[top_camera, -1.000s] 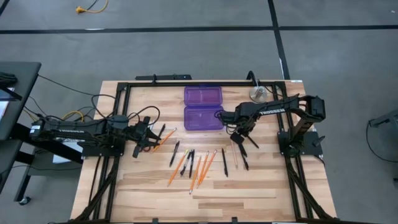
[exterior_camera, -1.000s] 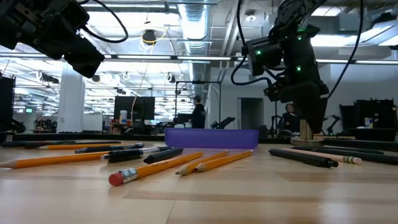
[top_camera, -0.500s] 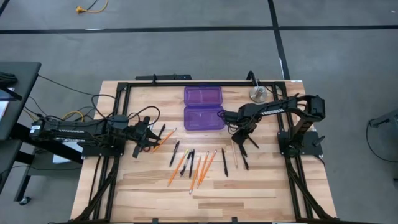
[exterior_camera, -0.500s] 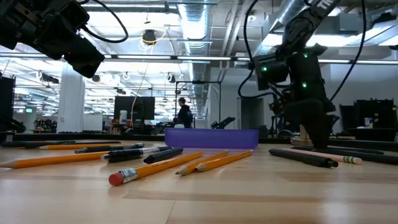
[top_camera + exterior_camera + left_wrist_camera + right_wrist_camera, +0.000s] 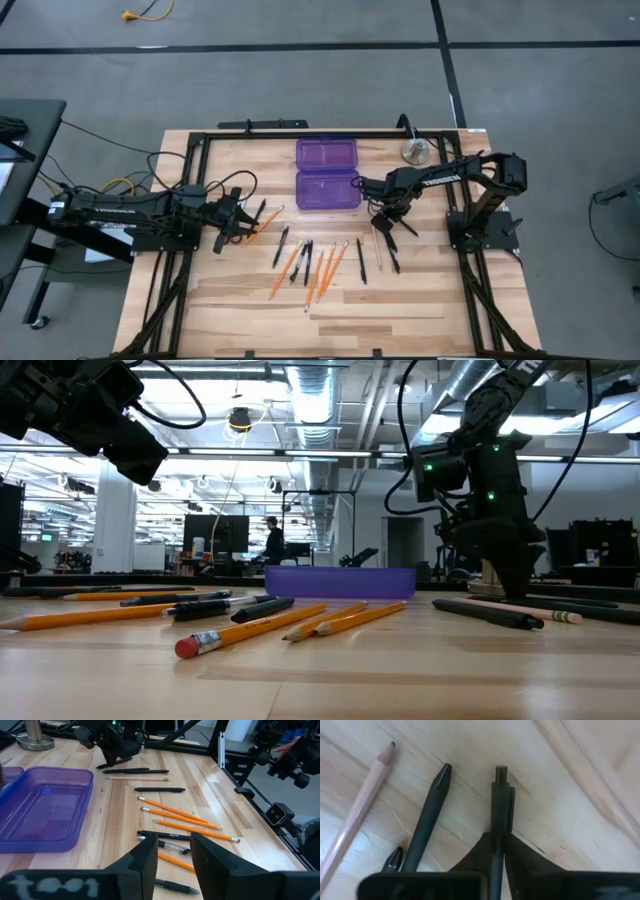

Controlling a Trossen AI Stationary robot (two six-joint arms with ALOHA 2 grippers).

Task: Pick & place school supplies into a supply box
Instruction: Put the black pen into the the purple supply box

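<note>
My right gripper (image 5: 499, 847) is down at the table just right of the supply box (image 5: 327, 174), and its two fingers are pinched onto a black pen (image 5: 499, 815) that runs straight out between them. A second black pen (image 5: 427, 817) lies just beside it, with the pale pencil (image 5: 357, 810) a little further over. To do this pick well, I judge I should lift straight up and slowly (the neighbouring pen is close enough to be dragged along), keep the pen level so it doesn't swing in my grip, then carry it over the nearer open half of the box and let go low, lengthwise with the tray.

Further off, the orange pencils (image 5: 322, 268) and more black pens (image 5: 307, 252) lie scattered in the middle of the table, all outside the box, whose near half looks bare from my left wrist.

My left gripper (image 5: 172, 851) waits at the table's left side, fingers apart and holding nothing.

Writing: one pen in the left wrist view has a printed mark on its barrel, too small to read. I can read no other label.
</note>
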